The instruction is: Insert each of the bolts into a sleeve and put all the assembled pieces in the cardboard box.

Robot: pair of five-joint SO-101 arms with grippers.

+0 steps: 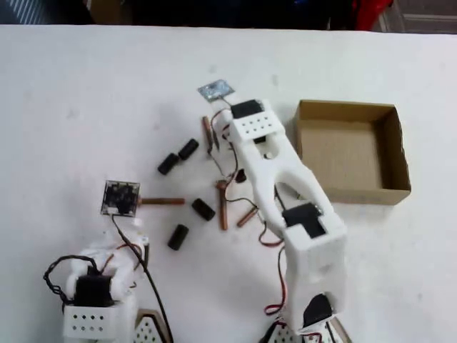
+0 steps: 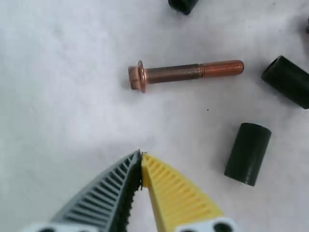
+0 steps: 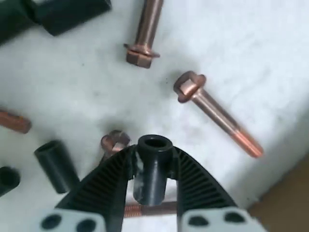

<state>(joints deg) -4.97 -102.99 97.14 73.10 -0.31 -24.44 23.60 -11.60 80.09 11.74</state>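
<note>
The right gripper (image 3: 153, 154) was pinching a black sleeve (image 3: 153, 180) between its two dark fingers, with the sleeve's open bore pointing away from the wrist. Ahead of its tips lay a long copper bolt (image 3: 215, 113) and, farther out, a second bolt (image 3: 145, 34), both loose on the white table (image 1: 86, 93). A third bolt head (image 3: 115, 141) sat just beside one finger, though contact could not be made out. The left gripper (image 2: 141, 157) had its grey and yellow fingers pressed together on nothing. A lone bolt (image 2: 186, 74) lay crosswise ahead of its tips, apart from them, and a loose sleeve (image 2: 248, 153) lay near on the yellow finger's side. In the high view the cardboard box (image 1: 348, 106) stood empty beside the right arm, on the side away from the left arm. Other sleeves, such as one (image 1: 178, 236) near the left arm, and several bolts were scattered between the two arms. No bolt appeared seated in any sleeve. By that showing the task was barely begun. One sleeve was in hand, no pair was yet joined, and every insertion and every delivery to the box remained to be done.
</note>
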